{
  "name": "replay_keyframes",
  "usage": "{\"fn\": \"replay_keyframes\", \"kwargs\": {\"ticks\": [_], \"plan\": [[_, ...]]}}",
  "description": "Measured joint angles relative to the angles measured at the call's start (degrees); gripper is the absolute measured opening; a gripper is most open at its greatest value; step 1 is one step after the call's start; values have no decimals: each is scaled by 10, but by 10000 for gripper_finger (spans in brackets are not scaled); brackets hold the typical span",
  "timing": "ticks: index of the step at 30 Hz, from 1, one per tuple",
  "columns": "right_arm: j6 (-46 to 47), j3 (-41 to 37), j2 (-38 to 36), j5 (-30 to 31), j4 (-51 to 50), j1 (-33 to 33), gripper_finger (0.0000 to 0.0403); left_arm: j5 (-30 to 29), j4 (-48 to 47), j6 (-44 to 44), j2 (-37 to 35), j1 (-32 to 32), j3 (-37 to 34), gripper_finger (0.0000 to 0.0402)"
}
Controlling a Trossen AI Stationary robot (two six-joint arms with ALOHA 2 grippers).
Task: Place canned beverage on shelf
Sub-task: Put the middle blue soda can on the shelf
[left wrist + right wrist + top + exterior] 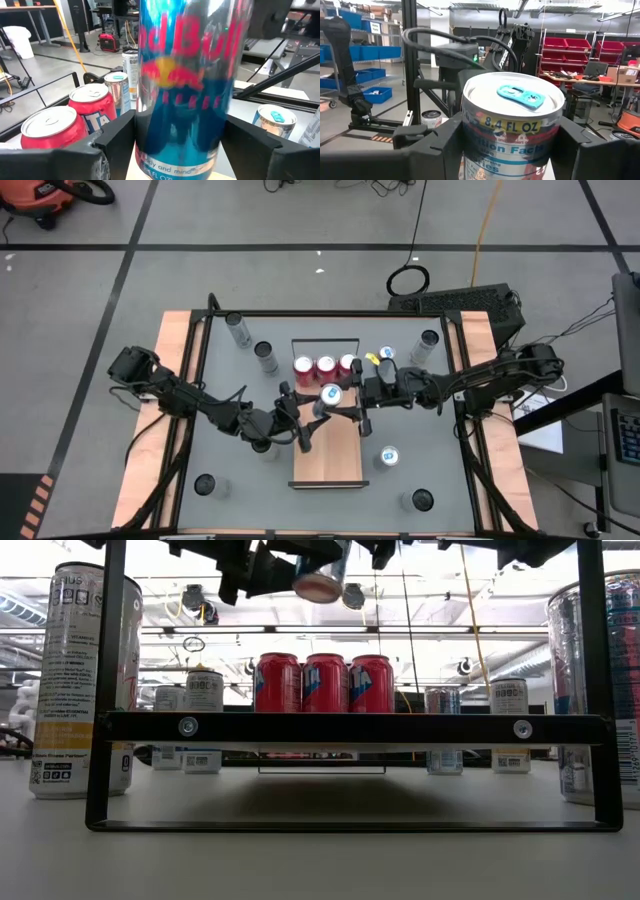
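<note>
At centre frame in the high view, both hands meet around one blue-and-silver can [330,393] held above the shelf [327,455]: right hand [356,402] grips it, left hand [308,416] brackets it, grip uncertain. Three red cans [325,367] already stand there; setting down remains.

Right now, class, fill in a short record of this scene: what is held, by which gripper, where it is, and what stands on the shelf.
held: can, lifted above the shelf
right gripper: shut on the can just below its top
left gripper: at the same can, from the other side
on shelf: three red cans in a row at the rail end
on table: loose cans around the shelf
</note>
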Motion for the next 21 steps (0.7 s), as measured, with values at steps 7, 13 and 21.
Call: {"fn": "replay_keyframes", "kwargs": {"ticks": [7,13,21], "plan": [[-2,-1,1,-1,-11,0,187,-5,-8,-2,-1,-10,0,296],[-3,-1,1,-13,-18,-1,187,-15,-15,-14,-1,-16,0,331],[-3,-1,0,-20,-41,-10,187,-16,-85,-54,-28,-41,0,345]]}}
